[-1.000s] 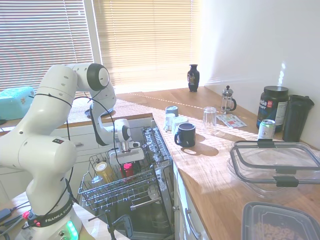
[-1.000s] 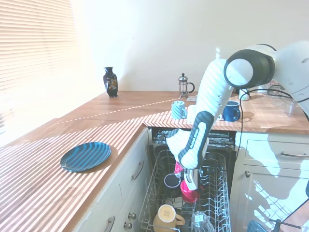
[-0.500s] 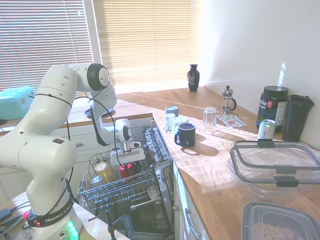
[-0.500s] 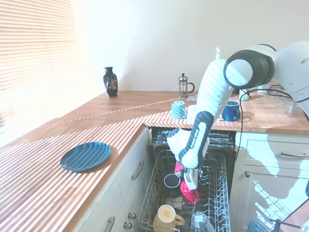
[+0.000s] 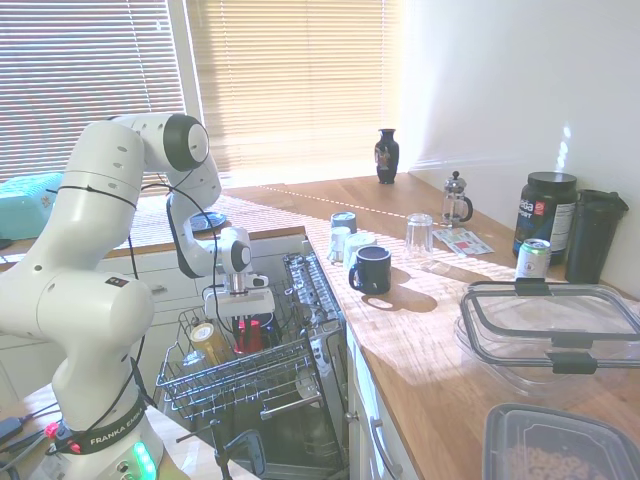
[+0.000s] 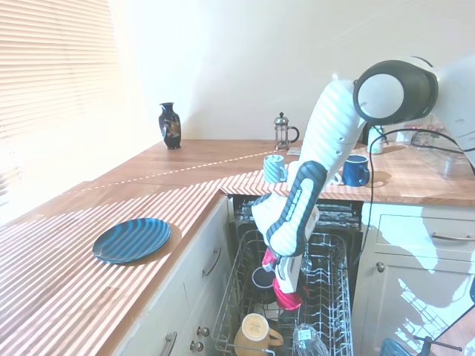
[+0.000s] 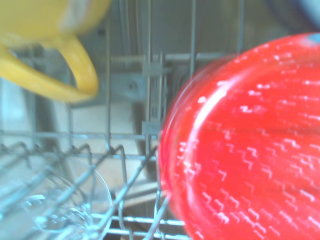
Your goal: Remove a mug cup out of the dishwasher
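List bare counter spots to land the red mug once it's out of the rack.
Best: the wooden counter between the blue plate and the vase, wide and bare. Also the strip between the navy mug and the clear lidded container. Crowded: the mugs by the glass, and the rack around the red mug.

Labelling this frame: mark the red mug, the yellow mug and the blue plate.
red mug (image 7: 250, 145), wrist view, glossy side wall.
yellow mug (image 6: 254, 327), second exterior view, open top.
blue plate (image 6: 132, 239), second exterior view, middle of its face.

Home kitchen: dishwasher (image 5: 300, 400), wooden worktop (image 5: 420, 330).
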`<act>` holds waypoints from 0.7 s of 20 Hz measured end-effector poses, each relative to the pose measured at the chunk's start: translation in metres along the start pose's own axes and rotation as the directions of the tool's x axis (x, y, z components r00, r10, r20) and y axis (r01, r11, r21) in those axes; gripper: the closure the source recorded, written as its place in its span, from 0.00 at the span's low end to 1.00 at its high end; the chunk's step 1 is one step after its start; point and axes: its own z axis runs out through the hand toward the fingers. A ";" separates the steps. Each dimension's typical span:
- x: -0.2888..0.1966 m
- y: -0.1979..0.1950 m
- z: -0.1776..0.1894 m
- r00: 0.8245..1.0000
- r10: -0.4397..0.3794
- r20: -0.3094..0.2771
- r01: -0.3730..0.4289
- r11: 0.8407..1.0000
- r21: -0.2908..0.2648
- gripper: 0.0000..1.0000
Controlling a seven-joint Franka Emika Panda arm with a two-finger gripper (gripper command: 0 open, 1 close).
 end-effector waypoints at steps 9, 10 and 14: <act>-0.026 0.005 -0.131 0.990 0.069 -0.126 -0.054 0.991 0.120 1.00; -0.028 0.011 -0.143 0.987 0.085 -0.136 -0.066 0.989 0.136 1.00; -0.026 0.043 -0.186 0.972 0.169 -0.162 -0.134 0.970 0.203 1.00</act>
